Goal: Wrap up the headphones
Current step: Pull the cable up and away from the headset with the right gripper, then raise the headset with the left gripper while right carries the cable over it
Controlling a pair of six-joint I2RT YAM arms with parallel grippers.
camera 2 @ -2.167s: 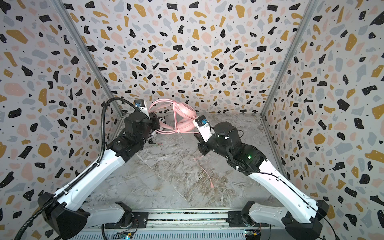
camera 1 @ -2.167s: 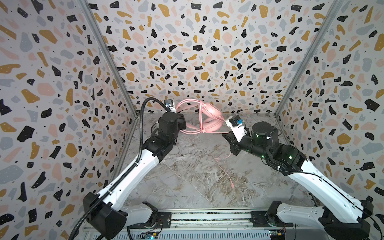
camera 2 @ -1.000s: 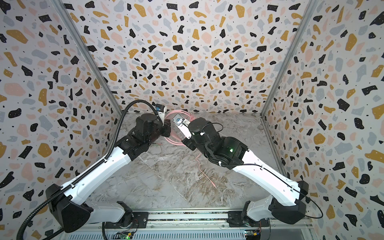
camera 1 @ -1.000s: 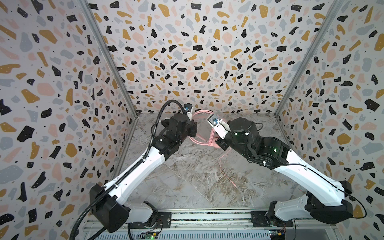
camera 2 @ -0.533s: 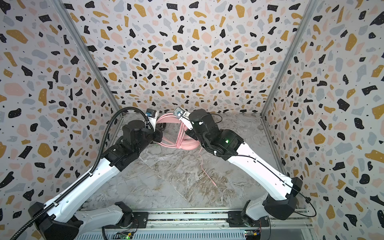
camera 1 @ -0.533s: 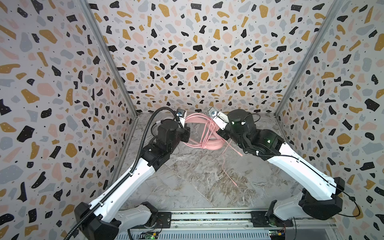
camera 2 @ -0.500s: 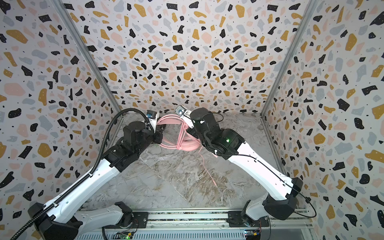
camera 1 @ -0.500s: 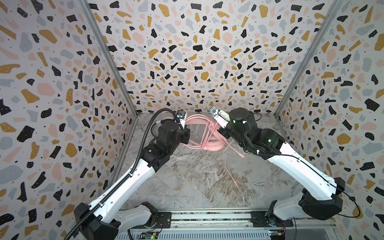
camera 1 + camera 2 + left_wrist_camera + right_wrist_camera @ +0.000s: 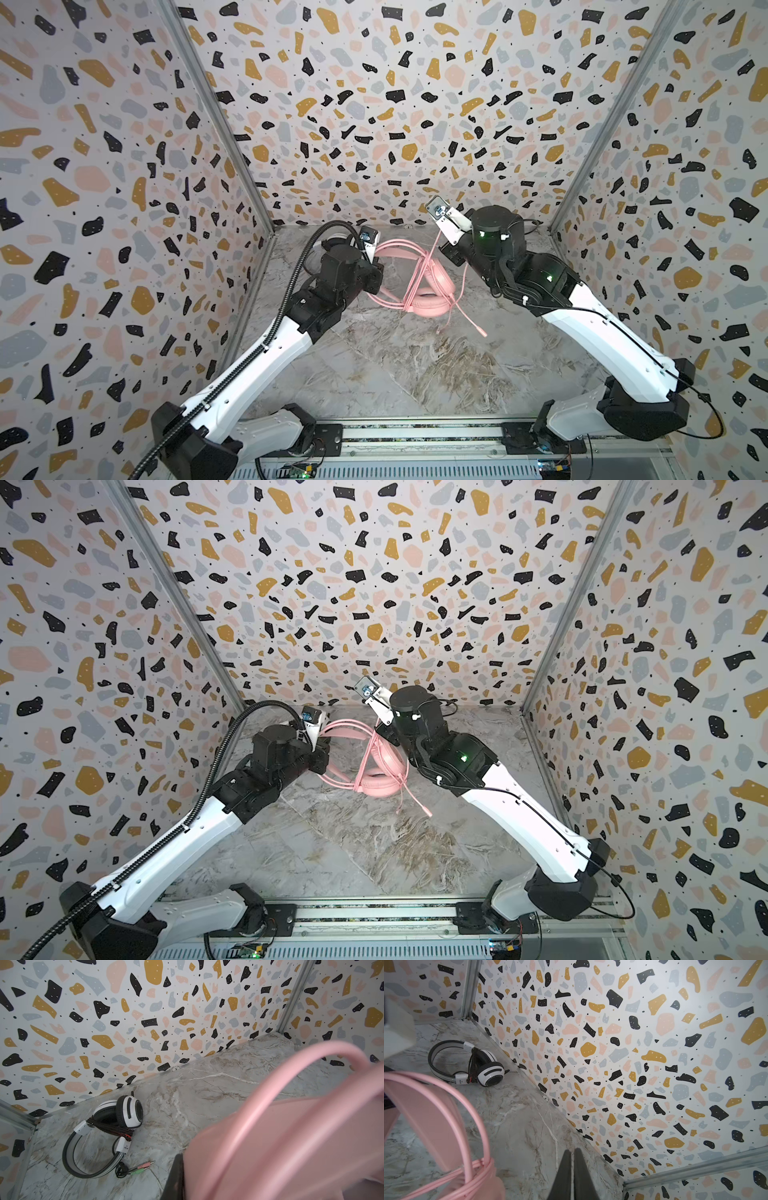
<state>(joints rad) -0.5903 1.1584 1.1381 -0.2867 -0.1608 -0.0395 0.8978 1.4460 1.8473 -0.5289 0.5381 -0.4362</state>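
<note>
1. We see the pink headset (image 9: 430, 305) at the back middle of the marble desk (image 9: 395, 374), between the two arms. We cannot tell whether its lower earcup touches the desk.
2. The left claw (image 9: 377, 277) is closed narrow on the pink headband (image 9: 291, 1126), which fills much of the left wrist view.
3. The pink cable (image 9: 415, 282) is looped several times across the headset close to the earcups. Its loose end, with the plug (image 9: 481, 332), trails out toward the near side.
4. The right claw (image 9: 572, 1152) has its fingers pressed together. In both top views a strand of the pink cable runs straight up to it, so we take it to be pinching that cable.
5. The white-and-black headset (image 9: 128, 1111) lies on the desk in the far left corner, just beside the back wall (image 9: 145, 1012). It is well apart from the pink one.
6. Its black cable (image 9: 108, 1126) is bundled around it, and its green and pink plugs (image 9: 143, 1167) lie on the desk.
</note>
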